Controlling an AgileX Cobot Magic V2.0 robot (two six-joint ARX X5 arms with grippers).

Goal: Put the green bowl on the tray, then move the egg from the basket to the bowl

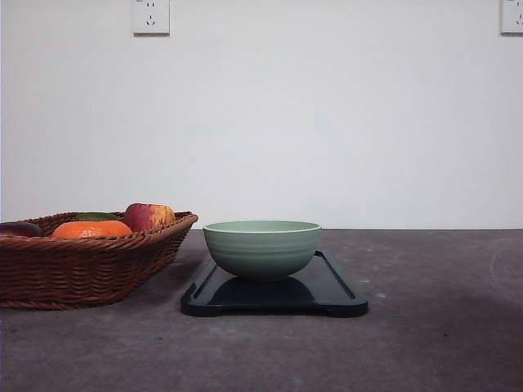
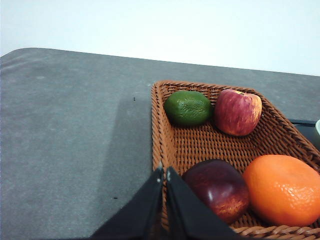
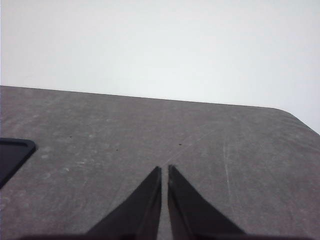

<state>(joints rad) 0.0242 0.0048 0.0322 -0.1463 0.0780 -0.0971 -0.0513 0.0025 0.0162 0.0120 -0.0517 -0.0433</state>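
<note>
The pale green bowl (image 1: 261,247) stands upright on the dark tray (image 1: 335,294) in the middle of the table. To its left sits the brown wicker basket (image 1: 82,265), also seen from above (image 2: 210,142) in the left wrist view, holding fruit. No egg shows among the fruit; it is hidden or out of view. My left gripper (image 2: 164,172) is shut and empty, hanging over the basket's near rim. My right gripper (image 3: 164,171) is shut and empty over bare grey table, with a corner of the tray (image 3: 12,155) off to one side.
In the basket lie a green avocado (image 2: 188,107), a red apple (image 2: 238,112), a dark red-purple fruit (image 2: 218,189) and an orange (image 2: 282,190). A white wall with two sockets (image 1: 150,16) stands behind the table.
</note>
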